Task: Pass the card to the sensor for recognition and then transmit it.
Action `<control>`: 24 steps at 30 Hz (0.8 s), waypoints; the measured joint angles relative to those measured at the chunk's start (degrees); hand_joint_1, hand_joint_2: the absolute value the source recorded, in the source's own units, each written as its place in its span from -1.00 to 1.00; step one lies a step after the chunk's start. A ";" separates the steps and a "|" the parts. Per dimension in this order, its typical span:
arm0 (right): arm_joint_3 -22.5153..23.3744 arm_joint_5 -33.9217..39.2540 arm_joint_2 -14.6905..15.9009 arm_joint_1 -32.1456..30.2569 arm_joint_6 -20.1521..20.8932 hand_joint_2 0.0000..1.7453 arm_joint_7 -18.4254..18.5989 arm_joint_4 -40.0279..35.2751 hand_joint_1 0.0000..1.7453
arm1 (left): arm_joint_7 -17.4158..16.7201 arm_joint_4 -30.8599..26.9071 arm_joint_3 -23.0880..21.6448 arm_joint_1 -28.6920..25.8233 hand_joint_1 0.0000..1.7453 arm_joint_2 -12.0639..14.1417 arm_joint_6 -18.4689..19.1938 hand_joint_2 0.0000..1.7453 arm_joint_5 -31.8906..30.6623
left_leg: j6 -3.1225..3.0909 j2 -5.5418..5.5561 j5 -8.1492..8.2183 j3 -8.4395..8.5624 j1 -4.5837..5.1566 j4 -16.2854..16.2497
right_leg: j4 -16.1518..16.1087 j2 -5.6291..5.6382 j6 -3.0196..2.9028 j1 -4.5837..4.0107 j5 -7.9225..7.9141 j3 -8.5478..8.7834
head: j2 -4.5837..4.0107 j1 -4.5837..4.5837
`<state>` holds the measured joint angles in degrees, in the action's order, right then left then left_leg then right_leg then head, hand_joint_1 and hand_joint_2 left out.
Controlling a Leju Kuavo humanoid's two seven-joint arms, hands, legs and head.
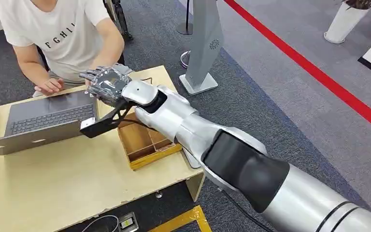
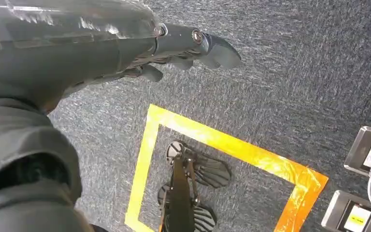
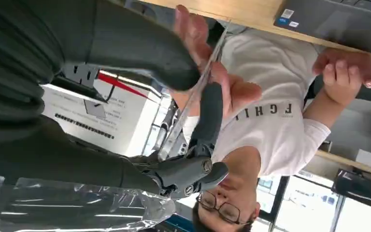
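Observation:
My right hand reaches over the far edge of the wooden table, right in front of a seated person in a white T-shirt. In the right wrist view its thumb and a dark finger pinch a thin card, seen edge-on. The person's hand is closed around the card's far end, touching it. My left hand hangs beside my body above the carpet and holds nothing, its fingers loosely extended.
An open grey laptop lies on the table's left side, with the person's other hand at its edge. A compartmented wooden box sits under my right forearm. A grey stand rises behind the table's right end.

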<state>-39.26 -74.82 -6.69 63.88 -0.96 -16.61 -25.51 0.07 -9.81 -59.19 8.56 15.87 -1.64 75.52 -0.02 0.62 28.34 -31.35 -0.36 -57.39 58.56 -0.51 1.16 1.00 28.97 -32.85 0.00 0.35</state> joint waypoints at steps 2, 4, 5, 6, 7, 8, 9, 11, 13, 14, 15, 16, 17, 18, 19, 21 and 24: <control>0.00 0.44 0.00 0.00 -0.04 -1.00 0.15 0.33 -1.00 | 0.00 0.00 0.00 0.00 -1.00 0.00 0.04 -1.00 0.04 | 0.00 0.00 0.00 0.00 0.00 0.00 | 0.00 0.00 0.00 0.00 0.00 0.00 | -0.02 0.00; 0.00 0.63 0.00 0.00 -0.13 -1.00 0.13 0.65 -1.00 | 0.00 0.00 0.00 -0.01 -1.00 0.00 0.11 -1.00 0.07 | 0.00 0.00 0.00 0.00 0.00 0.00 | -0.01 0.00 0.00 0.00 0.00 0.00 | 0.00 0.00; 0.00 0.63 0.00 0.00 -0.31 -1.00 0.13 0.79 -1.00 | 0.00 0.00 0.00 -0.01 -1.00 0.00 0.18 -1.00 0.07 | 0.00 0.00 0.00 0.00 0.00 0.00 | -0.01 0.00 0.00 0.00 0.00 0.00 | -0.02 0.00; 0.00 0.63 0.00 0.00 -0.55 -1.00 0.13 0.92 -1.00 | 0.00 0.00 0.00 -0.01 -1.00 0.00 0.22 -1.00 0.09 | 0.00 0.00 0.00 0.00 0.00 0.00 | -0.01 0.01 0.00 0.00 0.00 0.00 | -0.02 0.00; 0.00 0.63 0.02 0.00 -0.74 -1.00 0.15 1.05 -1.00 | 0.00 0.00 0.00 -0.01 -1.00 0.00 0.24 -1.00 0.11 | 0.00 0.00 0.00 0.01 0.00 0.00 | -0.01 0.01 0.00 0.00 0.00 0.00 | -0.02 0.00; 0.00 0.63 0.04 0.00 -0.98 -1.00 0.33 1.09 -1.00 | -0.02 0.00 0.00 -0.01 -1.00 0.00 0.28 -1.00 0.11 | 0.00 -0.01 0.00 0.01 0.00 0.00 | -0.01 0.01 0.00 0.00 0.00 -0.01 | -0.02 0.00; 0.00 0.63 0.07 0.01 -1.27 -1.00 0.55 1.11 -1.00 | -0.04 0.02 0.00 -0.02 -1.00 0.00 0.28 -1.00 0.13 | 0.00 -0.01 0.00 0.00 0.00 0.00 | -0.01 0.01 0.00 0.00 0.00 -0.01 | -0.02 0.00; 0.00 0.92 0.15 0.07 -2.62 -1.00 1.44 1.20 -1.00 | -0.20 0.00 0.00 -0.02 -1.00 0.00 0.22 -1.00 0.37 | 0.00 -0.01 0.00 0.01 0.00 0.00 | -0.01 0.02 0.00 0.00 0.00 -0.01 | -0.02 0.00; 0.04 1.75 0.24 0.21 -4.35 -1.00 2.34 1.29 -1.00 | -0.20 0.00 0.00 -0.04 -1.00 0.00 0.02 -1.00 0.85 | 0.00 -0.01 0.00 0.02 0.00 0.00 | -0.01 0.03 0.00 0.00 0.00 0.00 | -0.02 0.00; 0.09 1.99 0.28 0.27 -4.94 -1.00 2.82 1.29 -1.00 | -0.20 0.00 0.00 -0.05 -1.00 0.00 -0.07 -1.00 1.20 | 0.00 -0.02 0.00 0.02 0.00 0.00 | -0.01 0.03 0.00 0.00 0.00 0.00 | -0.02 0.00; 0.15 2.16 0.35 0.33 -5.55 -1.00 3.57 1.29 -1.00 | -0.20 0.00 0.00 -0.05 -1.00 0.00 -0.26 -1.00 1.49 | 0.00 -0.02 0.00 0.03 0.00 -0.01 | 0.00 0.04 0.00 0.00 0.00 0.00 | -0.02 0.00; 0.28 2.34 0.46 0.37 -5.62 -1.00 4.53 1.18 -1.00 | -0.20 0.00 0.00 -0.05 -1.00 -0.02 -0.44 -1.00 1.90 | 0.00 -0.03 0.00 0.04 0.00 -0.01 | -0.01 0.04 0.00 0.00 0.00 0.00 | 0.00 0.00; 0.48 3.09 0.66 0.32 -4.95 -1.00 5.74 0.81 -1.00 | -0.28 0.00 0.00 -0.06 -1.00 -0.02 -0.66 -1.00 2.27 | 0.00 -0.03 0.00 0.04 0.00 -0.01 | -0.01 0.04 0.00 0.00 0.00 0.00 | -0.02 0.00; 0.83 3.98 1.01 0.13 -3.78 -1.00 6.91 0.08 -1.00 | -0.48 0.00 0.00 -0.07 -1.00 -0.02 -0.85 -1.00 2.56 | 0.00 -0.03 0.00 0.05 0.00 -0.01 | -0.02 0.03 0.00 0.00 0.00 0.01 | -0.02 0.00; 1.25 4.89 1.55 -0.26 -2.32 -1.00 8.17 -1.17 -1.00 | -0.83 0.00 0.00 -0.07 -1.00 -0.04 -1.11 -1.00 2.73 | 0.00 -0.03 0.00 0.07 0.00 -0.02 | -0.02 0.03 0.00 0.00 0.00 0.00 | 0.00 0.00; 2.25 7.35 3.24 -2.07 1.25 -1.00 11.31 -4.88 -1.00 | -1.47 0.00 0.00 -0.16 -1.00 -0.07 -1.44 -1.00 3.08 | 0.00 -0.03 0.00 0.10 0.00 -0.02 | -0.04 0.02 0.00 -0.01 0.00 0.04 | -0.02 0.00; 4.79 10.30 7.53 -7.51 7.02 -1.00 16.49 -14.59 -1.00 | -1.86 0.00 0.00 -0.33 -1.00 -0.15 -1.79 -1.00 3.30 | -0.01 0.02 0.01 0.13 0.01 -0.05 | -0.07 -0.05 0.00 -0.01 0.00 0.10 | -0.02 0.00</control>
<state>-34.46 -64.52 0.84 56.36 6.06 -0.12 -40.10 -1.79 -9.81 -59.19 8.23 15.72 -3.43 78.82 -0.03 0.64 28.35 -31.22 -0.35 -57.44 58.49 -0.55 1.17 0.99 28.97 -32.75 -0.02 0.35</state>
